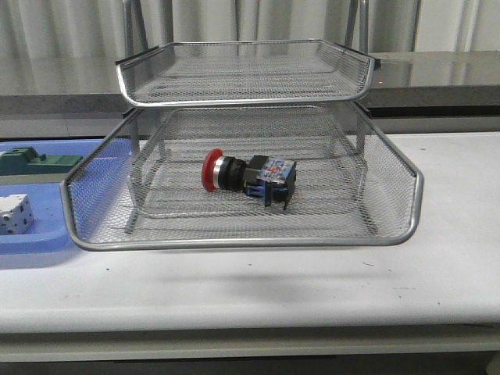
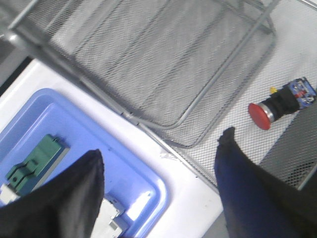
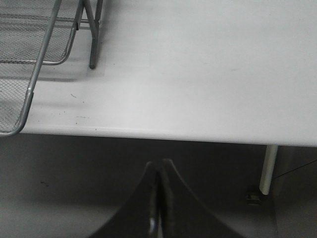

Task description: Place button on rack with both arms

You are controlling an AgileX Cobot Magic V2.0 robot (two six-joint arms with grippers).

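The button (image 1: 248, 173), with a red mushroom head, silver collar and black-and-blue body, lies on its side on the middle mesh tray of the silver wire rack (image 1: 394, 234). The left wrist view shows the button (image 2: 280, 101) on the rack's mesh (image 2: 163, 54) too. My left gripper (image 2: 161, 148) hangs open above the table strip between the rack's corner and the blue tray, holding nothing. My right gripper (image 3: 159, 163) is shut and empty, in front of the table's near edge, off to the right of the rack (image 3: 25, 106). Neither gripper shows in the front view.
A blue tray (image 1: 43, 238) sits left of the rack, holding a flat green block (image 1: 35, 160) and a white-grey cube (image 1: 14, 212). The left wrist view shows the blue tray (image 2: 124, 163) and green block (image 2: 34, 163). A table leg (image 3: 268, 168) stands right of my right gripper.
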